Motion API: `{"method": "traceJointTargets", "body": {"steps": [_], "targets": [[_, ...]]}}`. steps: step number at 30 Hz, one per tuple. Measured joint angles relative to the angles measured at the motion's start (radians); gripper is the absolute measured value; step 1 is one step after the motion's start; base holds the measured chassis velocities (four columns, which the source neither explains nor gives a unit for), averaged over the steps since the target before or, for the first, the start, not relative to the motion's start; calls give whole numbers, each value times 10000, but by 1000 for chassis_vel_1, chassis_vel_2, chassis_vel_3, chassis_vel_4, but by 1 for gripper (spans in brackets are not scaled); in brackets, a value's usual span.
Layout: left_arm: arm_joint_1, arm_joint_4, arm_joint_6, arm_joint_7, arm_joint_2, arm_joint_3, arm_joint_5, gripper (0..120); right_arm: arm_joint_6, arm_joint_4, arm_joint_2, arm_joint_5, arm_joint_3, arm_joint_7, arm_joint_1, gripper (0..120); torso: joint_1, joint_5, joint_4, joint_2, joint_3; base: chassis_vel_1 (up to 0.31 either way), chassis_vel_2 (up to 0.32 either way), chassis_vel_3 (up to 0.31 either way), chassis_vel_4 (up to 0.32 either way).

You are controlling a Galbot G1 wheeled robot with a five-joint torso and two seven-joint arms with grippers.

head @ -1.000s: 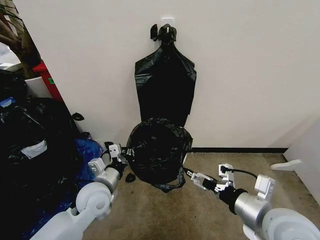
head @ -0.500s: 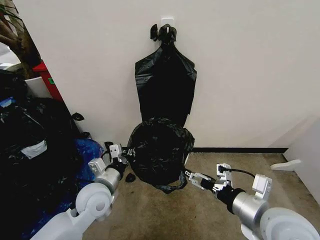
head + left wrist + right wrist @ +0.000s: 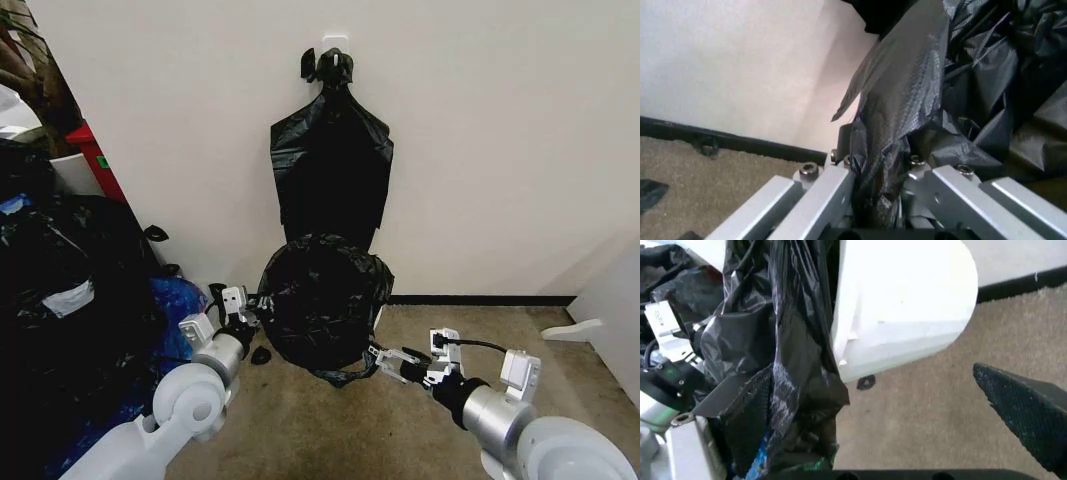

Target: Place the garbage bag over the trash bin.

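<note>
The black garbage bag is draped over the trash bin, which stands on the carpet against the wall and is almost hidden under it in the head view. The bin's white wall shows bare in the right wrist view, beside the bag's hanging folds. My left gripper is at the bag's left edge, shut on a fold of the plastic. My right gripper is low at the bag's right bottom edge, open, with the bag lying against one finger and the other pad free.
A flat bunch of black bags hangs from a wall hook above the bin. A big heap of black bags and a blue bag crowd the left. Bare carpet lies in front, with a white object at the right.
My right gripper has stayed almost still at the bag's lower right edge. The bag has spread slightly to the right over the bin. The left gripper has moved slightly right and up.
</note>
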Motion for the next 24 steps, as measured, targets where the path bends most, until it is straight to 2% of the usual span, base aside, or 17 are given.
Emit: {"method": "traceJointTargets", "body": {"steps": [7,14,24], "targets": [[55,-477,56,-107,96,-149,-418,1,166,-685,101,-900,112,-775,-119,100,0,1,0,0,0,0,0,0,0],[160,-754,168,-76,171,-229,-824,2,300,-1659,215,-1080,267,-1330,158,100,0,0,2,0,0,0,0,0,0],[121,-581,182,76,165,-199,-993,2,410,-1883,340,-1187,259,-1628,215,100,0,-3,1,0,0,0,0,0,0]]}}
